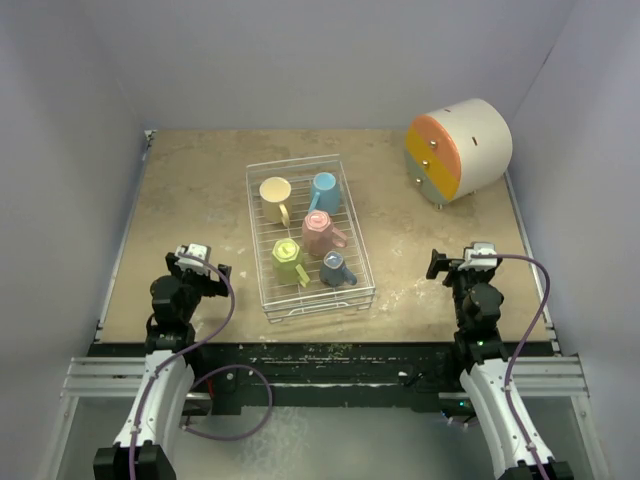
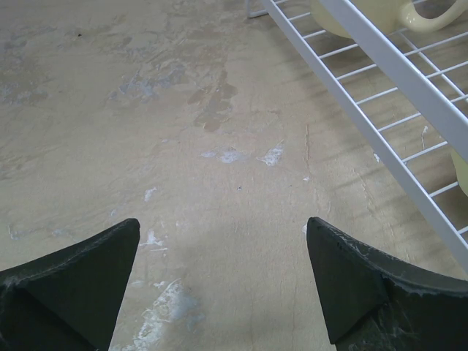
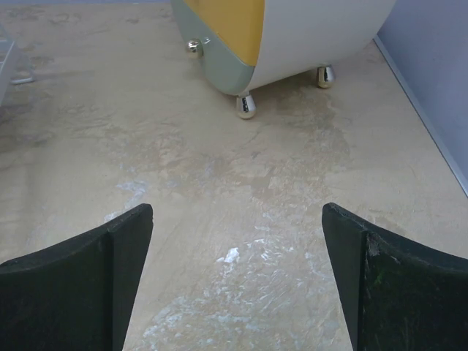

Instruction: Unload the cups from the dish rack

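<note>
The wire dish rack (image 1: 262, 252) stands mid-table and holds five mugs: cream-yellow (image 1: 276, 192), light blue (image 1: 324, 190), pink (image 1: 318, 231), lime green (image 1: 288, 256) and grey-blue (image 1: 335, 268). My left gripper (image 1: 205, 262) is open and empty, low over the table left of the rack; the left wrist view shows the rack's side (image 2: 380, 80) and the cream-yellow mug (image 2: 365, 16) at upper right. My right gripper (image 1: 452, 262) is open and empty, right of the rack, over bare table.
A round cream-and-orange drawer unit (image 1: 458, 150) stands at the back right; its feet and front show in the right wrist view (image 3: 278, 36). Grey walls enclose the table on three sides.
</note>
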Motion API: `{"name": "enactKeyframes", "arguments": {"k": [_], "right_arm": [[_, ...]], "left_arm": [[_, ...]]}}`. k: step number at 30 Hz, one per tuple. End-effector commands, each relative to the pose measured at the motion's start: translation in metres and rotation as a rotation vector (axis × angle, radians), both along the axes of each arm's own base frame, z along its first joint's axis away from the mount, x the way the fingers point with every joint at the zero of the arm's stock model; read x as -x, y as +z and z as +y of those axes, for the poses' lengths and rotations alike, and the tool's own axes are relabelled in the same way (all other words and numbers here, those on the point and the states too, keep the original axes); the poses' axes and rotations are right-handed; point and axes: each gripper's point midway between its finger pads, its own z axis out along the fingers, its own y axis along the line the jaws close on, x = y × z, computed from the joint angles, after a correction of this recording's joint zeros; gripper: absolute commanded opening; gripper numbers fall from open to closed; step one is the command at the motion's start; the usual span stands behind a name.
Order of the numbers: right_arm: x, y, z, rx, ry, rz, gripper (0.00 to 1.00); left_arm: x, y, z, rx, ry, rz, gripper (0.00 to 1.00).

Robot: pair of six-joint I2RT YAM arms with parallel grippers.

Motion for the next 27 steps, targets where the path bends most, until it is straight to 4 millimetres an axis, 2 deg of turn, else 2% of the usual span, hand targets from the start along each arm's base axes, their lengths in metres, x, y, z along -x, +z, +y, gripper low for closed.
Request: {"name": "enactKeyframes", "arguments": {"k": [1, 10, 12, 14, 16, 18, 20, 24, 27], "right_arm": [[-0.004, 0.023, -0.004, 0.010, -0.017, -0.069, 1.00], [-0.004, 0.024, -0.004, 0.007, -0.022, -0.073, 1.00], [-0.001, 0.038, -0.027, -0.014, -0.162, -0.095, 1.00], [-0.003, 0.050, -0.038, -0.027, -0.232, -0.075, 1.00], [-0.006, 0.066, -0.047, -0.082, -0.312, -0.032, 1.00], [-0.002, 0.070, -0.062, -0.244, -0.487, 0.028, 1.00], [-0.006, 0.080, -0.056, -0.358, -0.524, 0.104, 1.00], [-0.019, 0.123, -0.043, -0.447, -0.505, 0.161, 1.00], [-0.023, 0.122, -0.026, -0.532, -0.476, 0.259, 1.00]], "left_arm": [[-0.009, 0.031, -0.004, -0.011, -0.028, -0.098, 0.99], [-0.010, 0.031, -0.004, -0.011, -0.027, -0.100, 0.99], [-0.010, 0.031, -0.004, -0.011, -0.029, -0.099, 0.99], [-0.011, 0.036, -0.004, -0.010, -0.029, -0.109, 0.99], [-0.015, 0.049, -0.003, -0.007, -0.025, -0.080, 0.99], [-0.025, 0.065, -0.001, -0.010, -0.017, -0.022, 0.99], [-0.035, 0.082, -0.004, -0.105, -0.102, 0.046, 0.99], [-0.054, 0.114, 0.005, -0.174, -0.125, 0.237, 0.99], [-0.058, 0.140, 0.001, -0.185, -0.179, 0.311, 0.99]]}}
